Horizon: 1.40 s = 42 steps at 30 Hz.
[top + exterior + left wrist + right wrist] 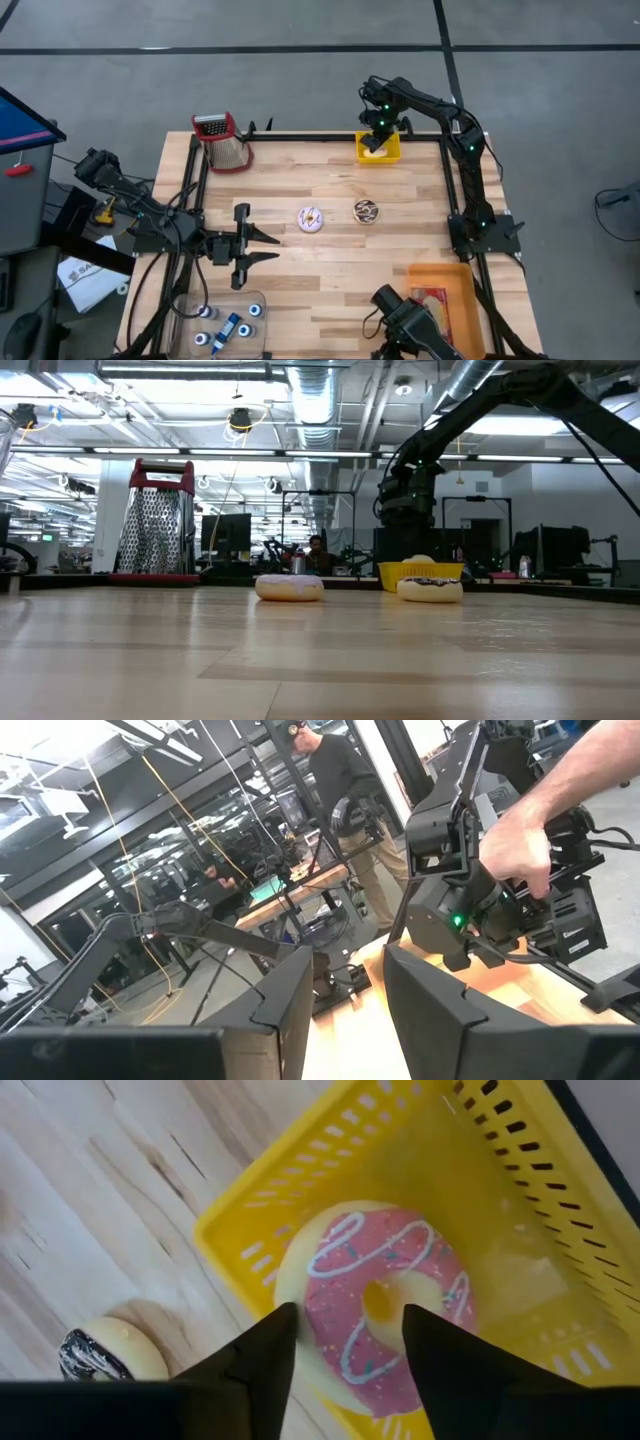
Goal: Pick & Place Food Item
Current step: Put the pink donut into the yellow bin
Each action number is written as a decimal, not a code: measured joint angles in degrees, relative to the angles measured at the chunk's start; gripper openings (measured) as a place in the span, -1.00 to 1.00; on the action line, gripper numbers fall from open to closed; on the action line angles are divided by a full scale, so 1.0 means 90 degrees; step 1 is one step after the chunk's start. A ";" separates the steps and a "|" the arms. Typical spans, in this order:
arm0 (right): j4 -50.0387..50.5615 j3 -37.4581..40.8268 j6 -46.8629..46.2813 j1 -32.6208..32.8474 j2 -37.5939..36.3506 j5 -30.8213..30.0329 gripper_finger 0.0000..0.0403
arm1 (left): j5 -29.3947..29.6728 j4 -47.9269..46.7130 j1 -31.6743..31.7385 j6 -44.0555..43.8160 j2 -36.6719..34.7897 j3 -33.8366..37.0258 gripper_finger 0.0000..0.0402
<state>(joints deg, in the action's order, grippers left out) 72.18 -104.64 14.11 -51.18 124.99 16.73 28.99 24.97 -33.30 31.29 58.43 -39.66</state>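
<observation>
Right gripper [340, 1350] jaws stand released astride the pink donut [385, 1305], which rests in the yellow basket [520, 1190], positioned for a grasp. Left gripper [345, 995], jaws parted and empty, waits.

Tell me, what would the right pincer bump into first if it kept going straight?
Most likely the pink donut in the yellow basket; the right pincer points right at it, fingers either side.

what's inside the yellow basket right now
A pink-frosted donut with white squiggles lies in the yellow basket. The right claw hangs over it, covering part of it and the basket floor beneath.
</observation>
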 joint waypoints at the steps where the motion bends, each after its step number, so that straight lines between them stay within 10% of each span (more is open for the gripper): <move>1: 0.0008 0.0000 0.0003 0.0000 -0.0001 0.0023 -0.15 | -0.0001 0.0000 0.0000 0.0000 0.0000 0.0000 -0.40; 28: 0.0086 0.0000 0.0505 0.0026 -0.0050 0.0219 -0.96 | -0.0007 -0.0006 0.0000 0.0049 0.0000 -0.0007 -0.40; 42: -0.0324 0.0000 0.0386 0.0250 -0.0751 0.0115 -0.99 | -0.0007 -0.0008 0.0000 0.0163 0.0000 -0.0007 -0.40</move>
<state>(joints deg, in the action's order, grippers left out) 69.26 -104.64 17.58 -48.93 118.23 17.76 28.93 24.90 -33.30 32.75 58.43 -39.72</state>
